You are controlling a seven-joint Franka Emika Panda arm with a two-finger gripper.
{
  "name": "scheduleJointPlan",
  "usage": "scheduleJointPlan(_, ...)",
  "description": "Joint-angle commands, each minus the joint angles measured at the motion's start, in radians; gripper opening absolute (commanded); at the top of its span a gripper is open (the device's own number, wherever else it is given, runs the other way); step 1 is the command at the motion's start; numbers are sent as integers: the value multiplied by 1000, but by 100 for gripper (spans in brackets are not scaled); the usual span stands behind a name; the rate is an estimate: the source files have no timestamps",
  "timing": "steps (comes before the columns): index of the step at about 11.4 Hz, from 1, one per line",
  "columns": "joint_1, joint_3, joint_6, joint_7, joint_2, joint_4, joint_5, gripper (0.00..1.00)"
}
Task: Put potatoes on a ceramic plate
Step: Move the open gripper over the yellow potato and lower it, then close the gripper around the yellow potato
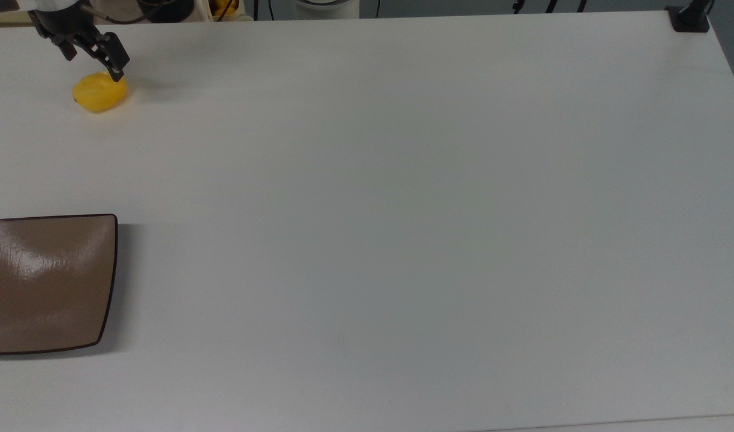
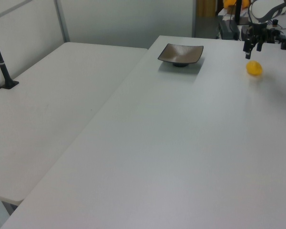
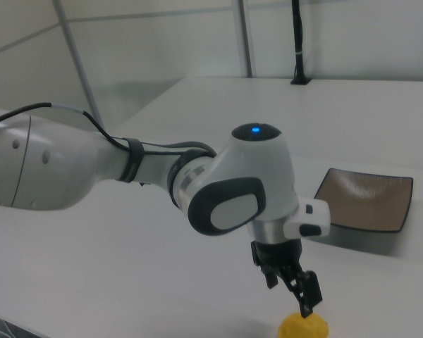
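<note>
The yellow potato (image 1: pixel 100 92) lies on the white table near the top view's upper left corner. My gripper (image 1: pixel 93 63) hangs open just above it, one finger close over the potato's upper right side, and nothing is between the fingers. In the left view the gripper (image 2: pixel 253 51) stands over the potato (image 2: pixel 254 68) at the far right. The right view has the gripper (image 3: pixel 289 296) directly above the potato (image 3: pixel 303 327). The tan-brown ceramic plate (image 1: pixel 43 282) sits bare at the top view's left edge, well apart from the potato; the same plate (image 2: pixel 180 54) (image 3: pixel 364 199) appears in the side views.
A black post base (image 1: pixel 689 18) stands at the table's corner in the top view's upper right. Equipment clutters the strip beyond the table's edge at the top view's upper left. A second white table with a black post (image 2: pixel 2 67) adjoins in the left view.
</note>
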Motion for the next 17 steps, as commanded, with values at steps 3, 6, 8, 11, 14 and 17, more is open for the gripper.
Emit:
scheduleJointPlan(3, -18, -3, 135, 30, 43, -62, -3, 100)
scheduleJointPlan(6, -26, -3, 189, 30, 83, -79, -3, 100)
scheduleJointPlan(8, -29, -3, 247, 30, 100, -97, -3, 100)
scheduleJointPlan(11, -33, -3, 266, 30, 121, -102, -3, 100)
scheduleJointPlan(14, -32, -3, 263, 29, 121, -102, -4, 83)
scheduleJointPlan(17, -29, -3, 252, 18, 115, -99, -4, 37)
